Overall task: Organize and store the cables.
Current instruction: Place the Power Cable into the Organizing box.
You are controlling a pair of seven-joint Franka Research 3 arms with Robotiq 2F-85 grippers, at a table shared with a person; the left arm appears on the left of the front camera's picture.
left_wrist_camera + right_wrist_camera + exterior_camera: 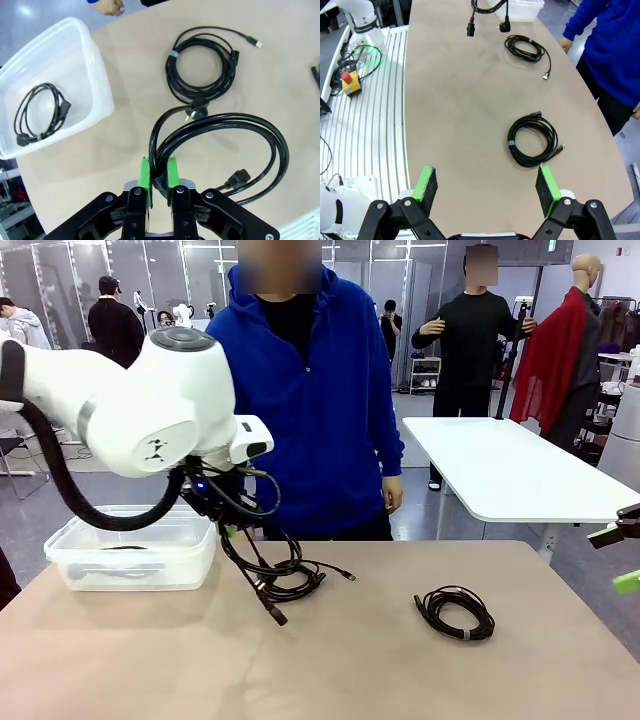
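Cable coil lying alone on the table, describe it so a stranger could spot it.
Start from the tan table and its clear bin at the robot's left. Go to the opposite half: a neat black coil lies flat there. What sets it apart: it lies by itself, far from the bin.

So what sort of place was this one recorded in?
Probably a robotics lab in an open hall: a red emergency-stop button sits on the ribbed metal base, and another white table stands behind.
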